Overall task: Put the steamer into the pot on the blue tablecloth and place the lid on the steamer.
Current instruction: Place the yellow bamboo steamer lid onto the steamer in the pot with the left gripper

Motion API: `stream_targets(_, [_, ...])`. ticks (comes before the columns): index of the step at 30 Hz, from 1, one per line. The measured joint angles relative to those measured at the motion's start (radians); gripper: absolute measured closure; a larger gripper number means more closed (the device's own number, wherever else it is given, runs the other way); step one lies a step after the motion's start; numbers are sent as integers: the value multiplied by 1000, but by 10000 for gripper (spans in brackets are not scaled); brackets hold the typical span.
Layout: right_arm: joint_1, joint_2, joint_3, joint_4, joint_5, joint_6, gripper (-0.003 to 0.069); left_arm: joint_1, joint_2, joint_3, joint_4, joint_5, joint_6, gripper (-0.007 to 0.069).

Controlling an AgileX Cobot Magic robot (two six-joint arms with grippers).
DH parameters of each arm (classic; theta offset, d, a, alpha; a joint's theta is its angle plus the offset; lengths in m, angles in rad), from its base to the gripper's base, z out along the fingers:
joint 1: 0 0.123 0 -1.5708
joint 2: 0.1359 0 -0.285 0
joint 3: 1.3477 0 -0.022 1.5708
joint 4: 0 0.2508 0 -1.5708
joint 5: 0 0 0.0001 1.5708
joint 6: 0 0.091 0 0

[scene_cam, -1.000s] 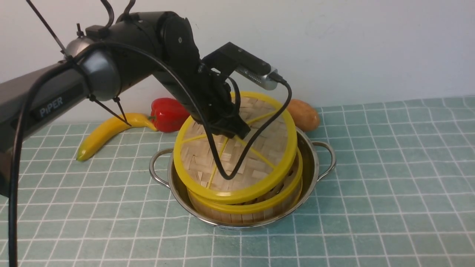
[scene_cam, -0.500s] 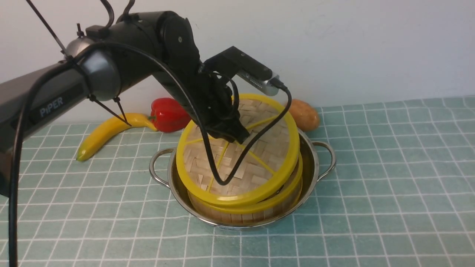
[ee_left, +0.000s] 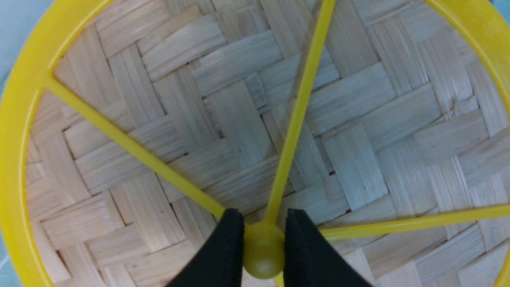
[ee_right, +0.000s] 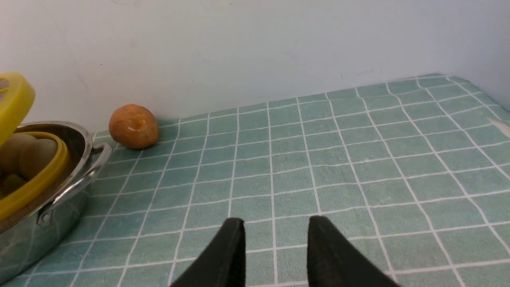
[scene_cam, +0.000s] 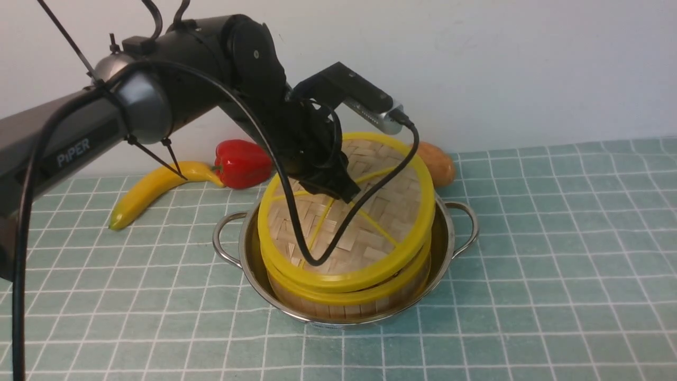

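The steamer [scene_cam: 344, 307] sits inside the steel pot [scene_cam: 447, 238] on the blue tablecloth [scene_cam: 555, 254]. The woven lid [scene_cam: 370, 233] hangs tilted just over the steamer, its near edge close to the steamer's yellow rim and its far edge higher. My left gripper [scene_cam: 338, 191] is shut on the lid's yellow hub knob, seen close in the left wrist view [ee_left: 263, 217] over the lid [ee_left: 239, 119]. My right gripper [ee_right: 275, 221] is open and empty above bare cloth. That view shows the pot [ee_right: 81, 137], the steamer's rim [ee_right: 44, 179], pale buns [ee_right: 34, 155] and the lid's edge [ee_right: 14, 99].
A banana [scene_cam: 153, 190] and a red pepper [scene_cam: 240, 163] lie behind the pot on the left. A potato [scene_cam: 438, 165] lies behind it on the right, also in the right wrist view [ee_right: 133, 126]. A white wall stands close behind.
My left gripper has barely moved the lid, and the lid still hangs tilted over the steamer.
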Motion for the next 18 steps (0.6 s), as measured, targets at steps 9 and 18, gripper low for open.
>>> stream_targets(9, [0,0,0,0,0,0,419,0,0,0,12,6,-18,510])
stream_targets(18, [0,0,0,0,0,0,419,0,-33,-124,39,166,-125,510])
